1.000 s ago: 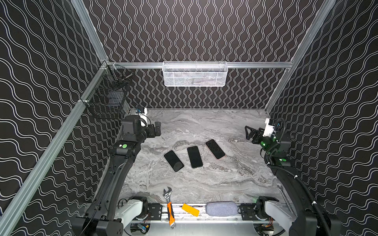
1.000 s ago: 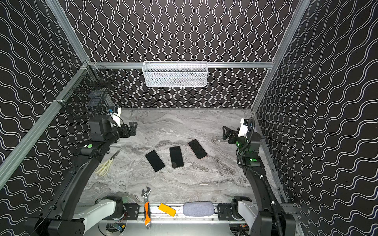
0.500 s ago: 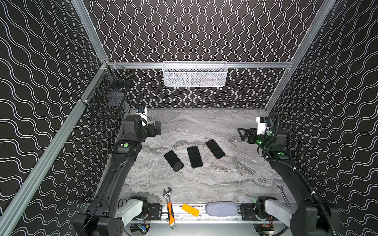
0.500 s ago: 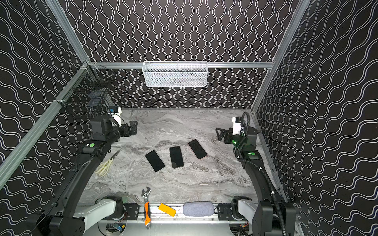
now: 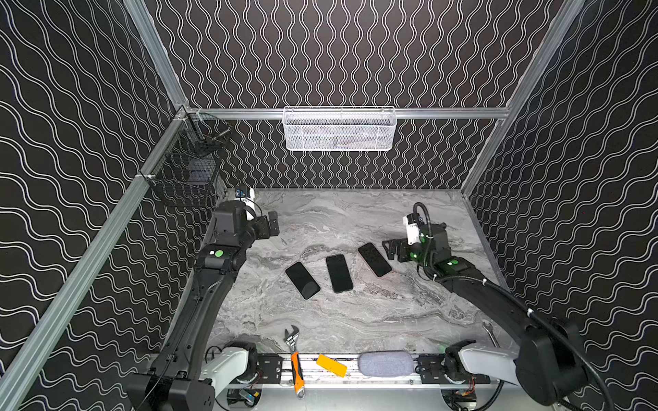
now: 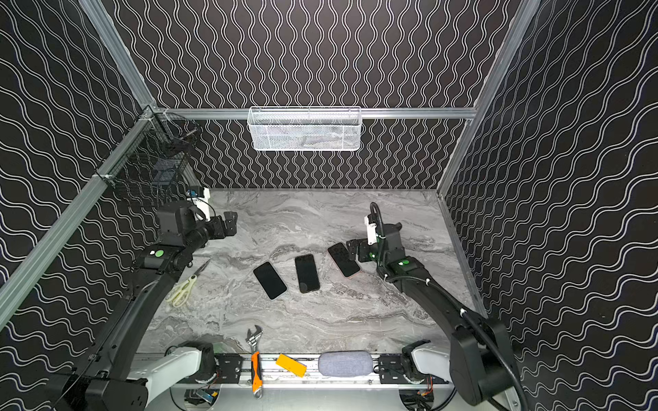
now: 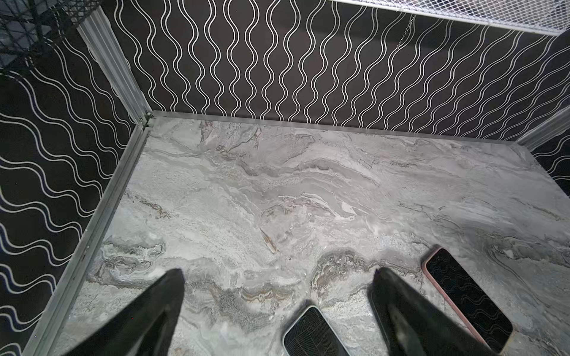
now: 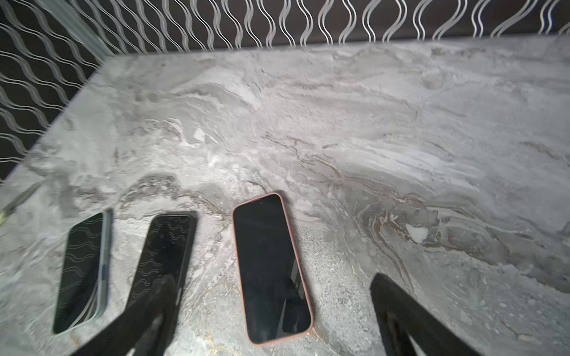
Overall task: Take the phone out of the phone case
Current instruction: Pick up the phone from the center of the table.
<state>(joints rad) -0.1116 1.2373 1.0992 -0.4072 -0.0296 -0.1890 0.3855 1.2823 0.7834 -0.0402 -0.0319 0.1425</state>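
Observation:
Three dark-screened phones lie face up in a row on the marble table in both top views. The right phone (image 5: pixel 374 259) (image 8: pixel 265 246) sits in a pink phone case, the middle phone (image 5: pixel 339 273) (image 8: pixel 163 246) in a black one, and the left phone (image 5: pixel 302 280) (image 8: pixel 81 271) in a pale one. My right gripper (image 5: pixel 388 249) (image 8: pixel 274 279) is open, well above the table just right of the pink-cased phone, its fingers straddling that phone in the right wrist view. My left gripper (image 5: pixel 272 222) (image 7: pixel 279 272) hangs open over bare table at the back left, holding nothing.
Scissors (image 6: pixel 185 284) lie by the left arm. A wrench (image 5: pixel 293 341), a yellow block (image 5: pixel 331 364) and a grey pouch (image 5: pixel 386 363) sit along the front rail. A white mesh basket (image 5: pixel 338 130) hangs on the back wall and a black wire basket (image 5: pixel 188 170) on the left wall.
My right gripper has moved left and down, from near the right wall to the pink-cased phone. The left arm and the phones have stayed in place.

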